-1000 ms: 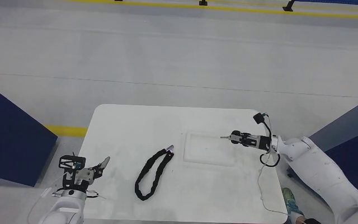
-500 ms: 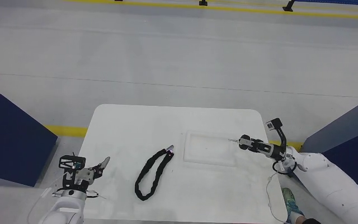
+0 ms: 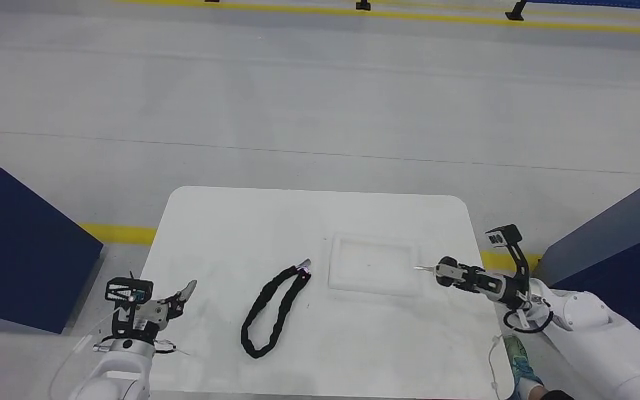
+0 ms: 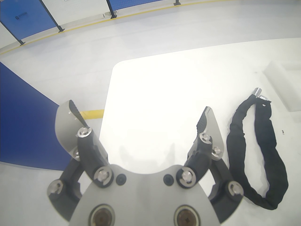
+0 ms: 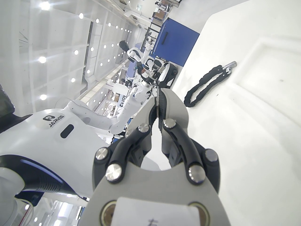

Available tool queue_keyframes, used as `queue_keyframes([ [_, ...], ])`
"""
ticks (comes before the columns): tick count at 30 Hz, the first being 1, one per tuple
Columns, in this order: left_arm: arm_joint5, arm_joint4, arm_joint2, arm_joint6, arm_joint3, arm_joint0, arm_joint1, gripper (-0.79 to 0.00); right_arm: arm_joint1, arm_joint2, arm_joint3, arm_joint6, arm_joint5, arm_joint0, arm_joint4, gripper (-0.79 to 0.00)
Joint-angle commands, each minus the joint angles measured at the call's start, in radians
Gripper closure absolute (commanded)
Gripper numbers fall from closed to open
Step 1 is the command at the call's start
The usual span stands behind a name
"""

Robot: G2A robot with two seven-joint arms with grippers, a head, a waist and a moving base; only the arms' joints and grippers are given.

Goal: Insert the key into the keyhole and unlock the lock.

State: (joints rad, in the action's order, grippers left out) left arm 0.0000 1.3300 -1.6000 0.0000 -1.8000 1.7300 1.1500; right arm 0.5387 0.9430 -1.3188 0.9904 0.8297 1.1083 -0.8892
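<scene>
Frankly, the key [image 3: 424, 268] could twist or slip in the right hand [image 3: 437, 269] when pushed into the lock [image 3: 272, 310], which lies loose with nothing steadying it. That hand is clamped on the key at the surface's [image 3: 230, 220] 3 o'clock edge. The lock lies at about its 9 o'clock, beyond the tray [image 3: 372, 291]. The left hand [image 4: 138, 111], spread wide and empty, sits near 8 o'clock.

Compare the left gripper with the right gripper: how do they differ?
The left gripper is open and empty; the right gripper is shut on the key. The left hangs near the chain lock, the right by the tray. Both share the same silver build.
</scene>
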Motion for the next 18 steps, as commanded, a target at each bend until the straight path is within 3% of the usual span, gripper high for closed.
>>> queue_keyframes([
  [1,0.000,0.000,0.000,0.000,0.000,0.000,0.000,-0.785,-0.008,0.022,-0.019,0.000,0.000,0.034,0.004,0.000],
  [18,0.000,0.000,0.000,0.000,0.000,0.000,0.000,-0.785,-0.014,0.042,-0.040,-0.003,0.003,0.063,0.009,0.000],
])
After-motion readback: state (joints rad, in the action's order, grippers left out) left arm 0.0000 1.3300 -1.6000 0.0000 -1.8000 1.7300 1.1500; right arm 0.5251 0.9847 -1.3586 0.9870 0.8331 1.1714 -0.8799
